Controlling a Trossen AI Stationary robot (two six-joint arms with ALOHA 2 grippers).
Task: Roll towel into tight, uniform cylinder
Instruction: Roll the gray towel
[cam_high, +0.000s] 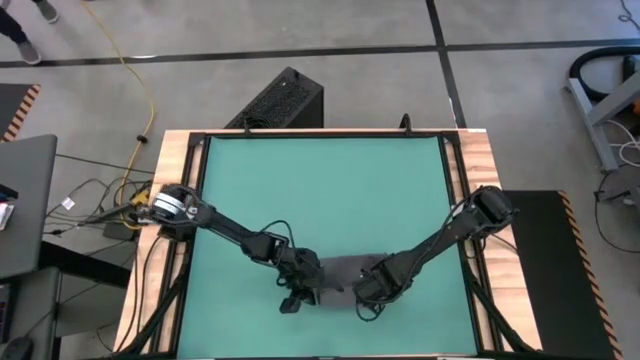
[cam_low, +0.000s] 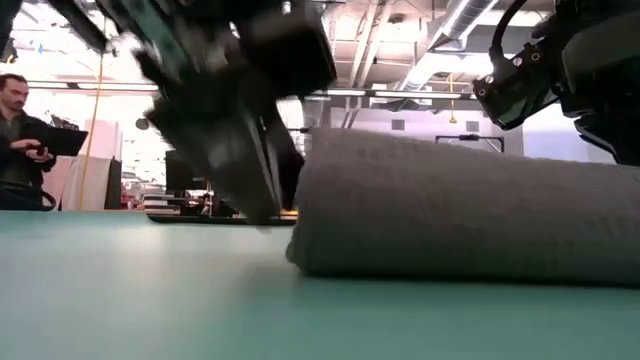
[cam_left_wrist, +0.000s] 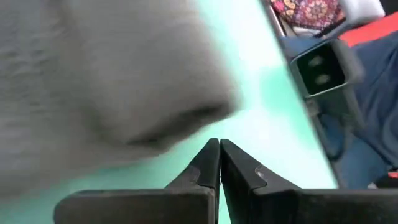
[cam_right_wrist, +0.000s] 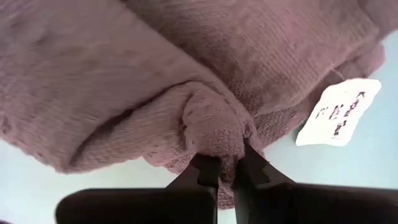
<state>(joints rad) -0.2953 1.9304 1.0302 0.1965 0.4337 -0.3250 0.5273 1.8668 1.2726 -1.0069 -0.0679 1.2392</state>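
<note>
I count one towel (cam_high: 345, 270), one white tag (cam_right_wrist: 339, 112), one green mat (cam_high: 320, 190), my two grippers, and one person (cam_low: 22, 140).

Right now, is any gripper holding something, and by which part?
The right gripper pinches a bunched fold at the edge of the dark grey soft towel, near its white tag. The left gripper is shut on nothing.

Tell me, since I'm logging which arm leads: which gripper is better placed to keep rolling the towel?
Right. The right gripper is shut on a fold of the towel, near its white tag. The left gripper is shut, empty, just beside the roll.
</note>
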